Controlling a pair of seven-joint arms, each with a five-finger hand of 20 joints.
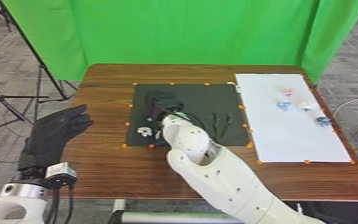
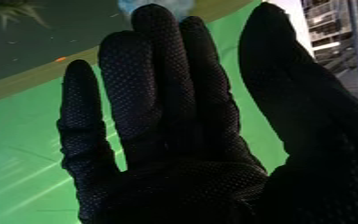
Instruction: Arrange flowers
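Nearest you, your left hand (image 1: 49,137) waits beside the left of the black mat (image 1: 193,95), its fingers relaxed; leave it there. The white flower (image 1: 144,131) lies near the mat's left edge, just beside your right forearm (image 1: 191,137), so watch that you don't drag the arm across it. The dark stems (image 1: 216,125) lie on the mat to the right of that arm.

Your right hand (image 1: 164,101) is over the mat, its fingers (image 2: 167,75) straight, some close together, the thumb (image 2: 278,60) spread wide, with nothing pinched. A pale blue bloom (image 2: 182,7) shows beyond the fingertips. The step looks like choosing and picking up a flower: line up over a stem, come down slowly, and close thumb to fingers below the petals. Farther off, the pink flower (image 1: 288,92) lies on the white sheet (image 1: 300,145).
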